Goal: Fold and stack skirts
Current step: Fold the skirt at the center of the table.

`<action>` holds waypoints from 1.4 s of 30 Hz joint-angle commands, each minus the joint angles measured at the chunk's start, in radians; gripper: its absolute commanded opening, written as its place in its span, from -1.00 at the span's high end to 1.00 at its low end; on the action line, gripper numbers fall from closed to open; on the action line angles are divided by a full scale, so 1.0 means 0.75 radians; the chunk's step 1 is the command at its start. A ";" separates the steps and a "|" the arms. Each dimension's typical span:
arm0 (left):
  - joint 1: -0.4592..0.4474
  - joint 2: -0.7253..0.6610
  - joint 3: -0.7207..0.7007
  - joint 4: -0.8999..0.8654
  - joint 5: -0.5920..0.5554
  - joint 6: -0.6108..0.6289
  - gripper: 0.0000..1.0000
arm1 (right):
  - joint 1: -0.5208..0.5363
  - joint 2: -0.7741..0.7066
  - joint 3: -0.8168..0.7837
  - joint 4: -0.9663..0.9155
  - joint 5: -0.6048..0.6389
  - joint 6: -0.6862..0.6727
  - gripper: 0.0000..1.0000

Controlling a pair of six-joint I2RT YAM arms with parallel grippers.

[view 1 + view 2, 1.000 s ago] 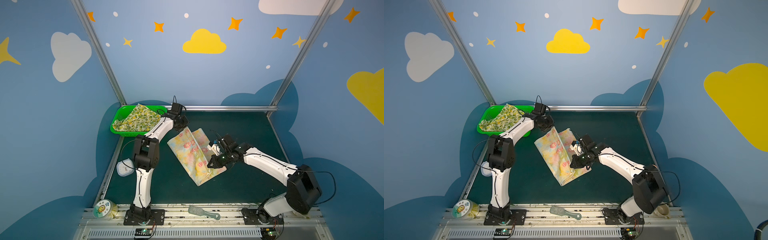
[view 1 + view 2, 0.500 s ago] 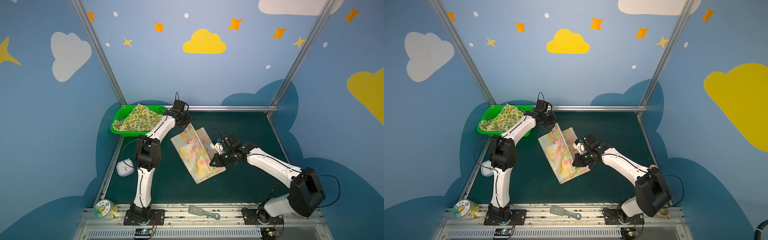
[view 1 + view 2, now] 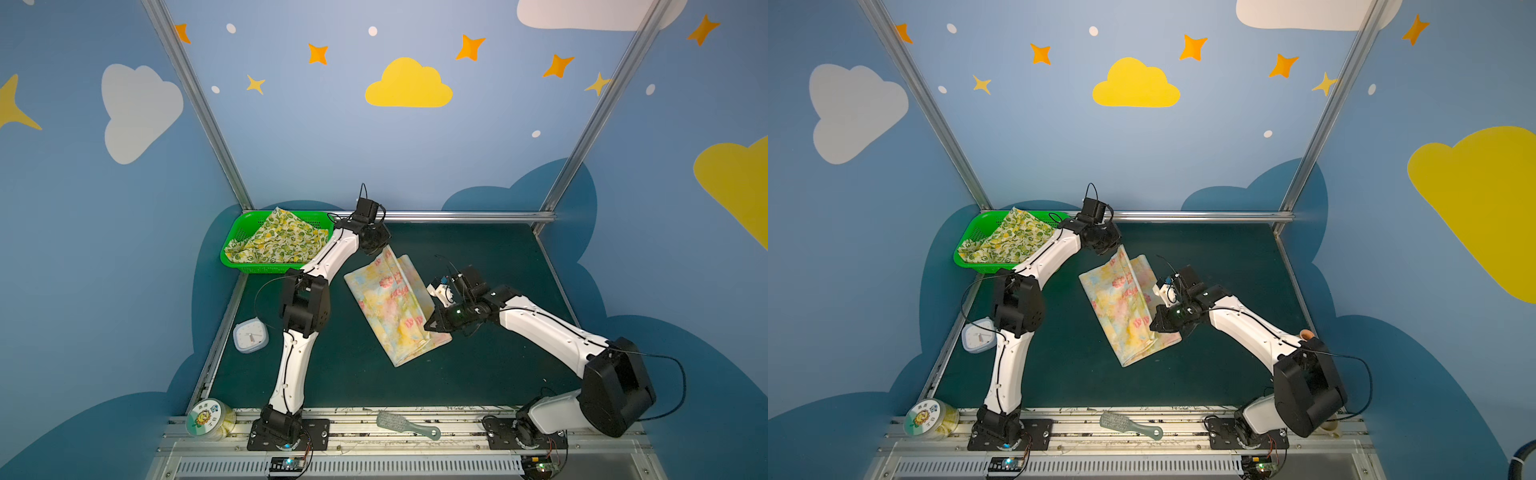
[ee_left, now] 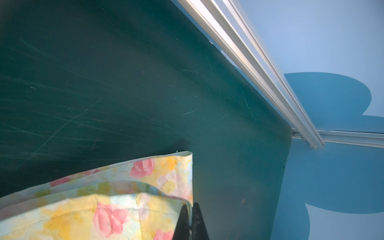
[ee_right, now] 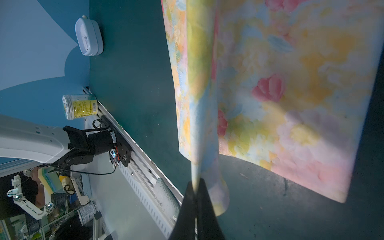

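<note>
The pastel floral skirt (image 3: 390, 307) (image 3: 1125, 309) lies partly folded in the middle of the dark green mat, with its upper layer raised along the right edge. My left gripper (image 3: 383, 248) (image 3: 1118, 249) is shut on the skirt's far corner, seen in the left wrist view as the left gripper (image 4: 190, 207) pinching the skirt's hem (image 4: 104, 209). My right gripper (image 3: 430, 326) (image 3: 1154, 326) is shut on the near right edge; in the right wrist view the right gripper (image 5: 196, 184) holds the hanging skirt (image 5: 291, 83). The lemon-print skirt (image 3: 278, 241) (image 3: 1013, 241) lies crumpled in the green basket (image 3: 227, 261).
A pale blue clock (image 3: 250, 336) lies on the left edge of the mat. A yellow jar (image 3: 210, 419) and a brush (image 3: 405, 426) lie on the front rail. A metal rail (image 3: 457, 216) borders the mat at the back.
My left gripper has carried the skirt's far corner to the right and a little back. The raised layer has swung over with it, and the right gripper has shifted slightly.
</note>
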 commanded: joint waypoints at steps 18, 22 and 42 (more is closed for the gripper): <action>0.012 0.202 0.300 -0.019 -0.100 -0.007 0.91 | -0.080 -0.011 -0.051 -0.167 -0.121 -0.047 1.00; 0.011 0.233 0.338 -0.034 -0.097 -0.008 0.91 | -0.092 -0.002 -0.054 -0.168 -0.125 -0.049 1.00; 0.006 0.350 0.433 -0.034 -0.094 -0.038 0.91 | -0.137 0.063 -0.069 -0.158 -0.131 -0.058 1.00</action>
